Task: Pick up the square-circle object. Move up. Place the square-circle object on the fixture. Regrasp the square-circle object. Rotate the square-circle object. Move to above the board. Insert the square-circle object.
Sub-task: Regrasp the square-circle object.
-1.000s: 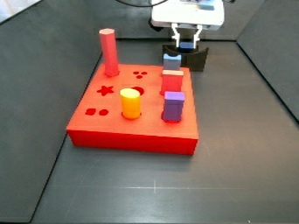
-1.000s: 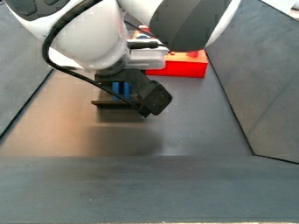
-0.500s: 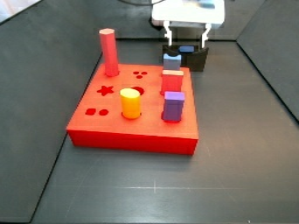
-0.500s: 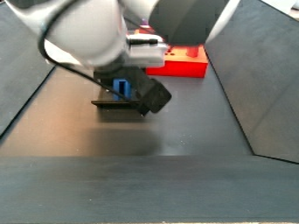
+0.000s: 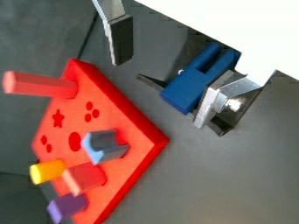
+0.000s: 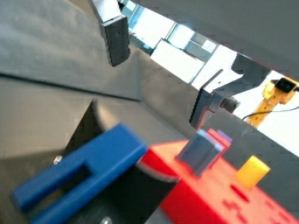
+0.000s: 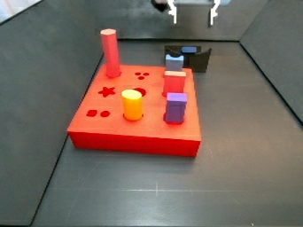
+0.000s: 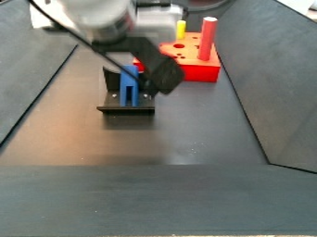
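Observation:
The square-circle object (image 8: 129, 83), a slim dark blue peg, stands in the dark fixture (image 8: 126, 108) and nothing holds it. Both wrist views show it below the fingers: the peg (image 5: 193, 79) lies in the fixture (image 5: 158, 83), and again the peg (image 6: 91, 166) in the fixture (image 6: 140, 188). My gripper (image 7: 194, 16) hangs high above the fixture (image 7: 192, 58), open, with nothing between its silver fingers (image 5: 117, 39). The red board (image 7: 119, 124) lies just in front of the fixture.
On the board stand a tall red cylinder (image 7: 109, 53), a yellow cylinder (image 7: 133, 105), a purple block (image 7: 175, 107) and a light-blue-topped peg (image 7: 174, 69). Dark walls enclose the floor. A black block on my wrist (image 8: 168, 74) hangs beside the peg.
My gripper has let go of the blue peg and risen straight up from the fixture. The peg stays in the fixture.

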